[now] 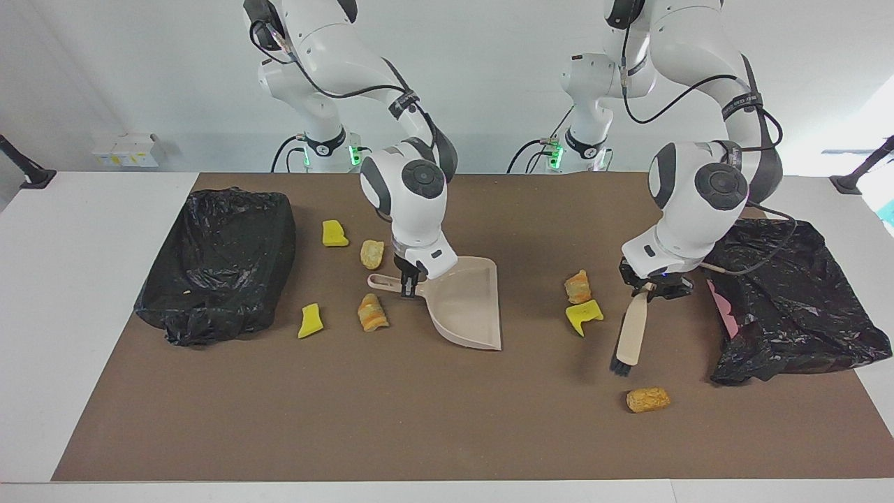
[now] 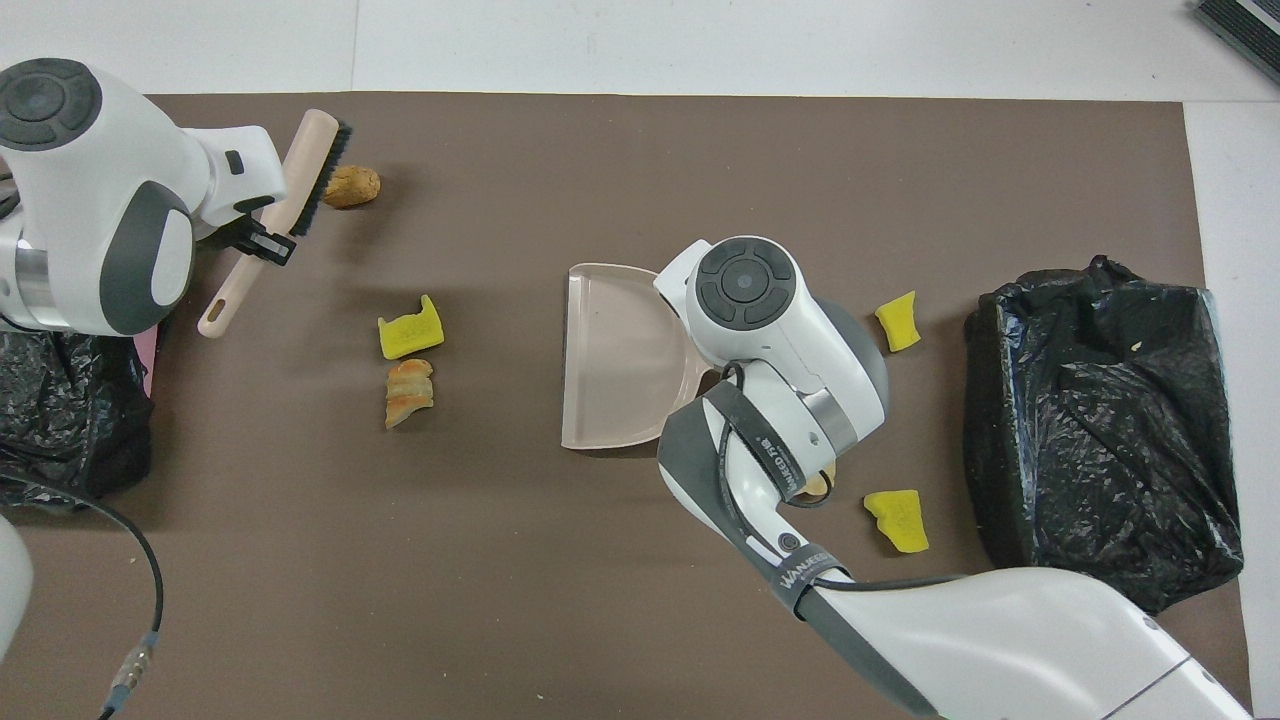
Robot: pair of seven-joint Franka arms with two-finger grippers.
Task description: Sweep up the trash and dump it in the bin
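Sweeping step: left gripper (image 1: 655,285) clamps brush (image 1: 631,337) raised beside tan lump (image 1: 647,399); right gripper (image 1: 411,279) clamps dustpan (image 1: 466,302). Next: stroke lump panward

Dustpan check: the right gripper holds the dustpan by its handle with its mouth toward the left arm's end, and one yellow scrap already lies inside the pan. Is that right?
Not quite. The right gripper does hold the dustpan by its handle, mouth toward the left arm's end, but the overhead view shows the pan empty. The nearest yellow scrap lies on the mat, apart from the pan's mouth.
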